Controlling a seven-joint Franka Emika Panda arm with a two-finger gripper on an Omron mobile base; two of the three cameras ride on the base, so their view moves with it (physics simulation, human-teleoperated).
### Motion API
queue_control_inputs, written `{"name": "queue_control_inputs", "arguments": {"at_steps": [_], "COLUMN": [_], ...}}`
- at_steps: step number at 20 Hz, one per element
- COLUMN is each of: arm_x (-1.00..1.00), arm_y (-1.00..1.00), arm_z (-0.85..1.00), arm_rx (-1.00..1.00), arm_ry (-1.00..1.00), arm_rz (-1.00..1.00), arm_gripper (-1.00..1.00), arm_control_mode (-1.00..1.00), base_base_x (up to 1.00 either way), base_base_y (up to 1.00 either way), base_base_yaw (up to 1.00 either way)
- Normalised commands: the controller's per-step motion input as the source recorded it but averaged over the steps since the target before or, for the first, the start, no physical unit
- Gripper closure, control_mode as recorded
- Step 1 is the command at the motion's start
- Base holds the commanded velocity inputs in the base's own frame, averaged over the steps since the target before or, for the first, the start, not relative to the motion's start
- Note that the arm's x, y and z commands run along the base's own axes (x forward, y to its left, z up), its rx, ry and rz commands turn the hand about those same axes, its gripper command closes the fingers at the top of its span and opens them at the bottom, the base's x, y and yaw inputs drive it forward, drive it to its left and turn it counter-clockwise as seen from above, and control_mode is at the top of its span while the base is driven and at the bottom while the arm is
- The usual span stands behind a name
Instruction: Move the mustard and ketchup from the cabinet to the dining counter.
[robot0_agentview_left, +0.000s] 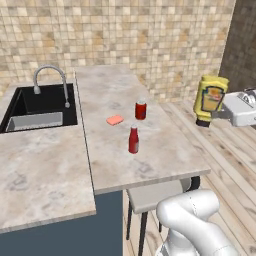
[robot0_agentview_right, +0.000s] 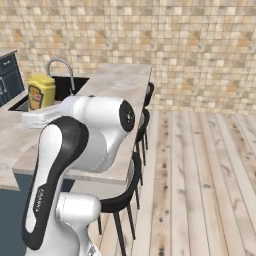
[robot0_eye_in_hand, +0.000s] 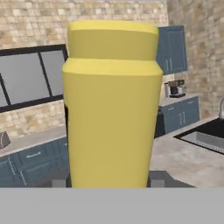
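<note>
Yellow mustard (robot0_eye_in_hand: 111, 105) clamped upright between the end effector (robot0_eye_in_hand: 107, 180) fingers.

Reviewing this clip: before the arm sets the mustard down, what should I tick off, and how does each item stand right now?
1. Mustard held in the gripper: ok, it hangs in the air beside the hand.
2. Mustard upright: ok in the left base view.
3. Mustard above the dining counter: not ok, it looks to be past the counter's edge, over the wood floor.
4. Ketchup already delivered: ok, standing on the counter.
5. Landing spot free of the red can and the small orange block: ok, bare surface lies nearer the edge.
6. Grip firmness: cannot tell.
</note>
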Motion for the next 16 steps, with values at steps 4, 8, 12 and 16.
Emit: {"name": "queue_control_inputs", "arguments": {"at_steps": [4, 8, 12, 16], "arm_x": [0.18, 0.31, 0.34, 0.3], "arm_y": [-0.21, -0.05, 0.0, -0.01], "arm_z": [-0.37, -0.45, -0.47, -0.45], "arm_rx": [-0.06, -0.05, -0.12, -0.1], "arm_ry": [0.05, -0.01, -0.12, -0.23], "arm_rz": [0.36, 0.32, 0.22, 0.15], "arm_gripper": [1.0, 1.0, 1.0, 1.0], "arm_control_mode": [-1.0, -1.0, -1.0, -1.0], "base_base_x": [0.0, 0.0, 0.0, 0.0], "base_base_y": [0.0, 0.0, 0.0, 0.0], "base_base_yaw": [0.0, 0.0, 0.0, 0.0]}}
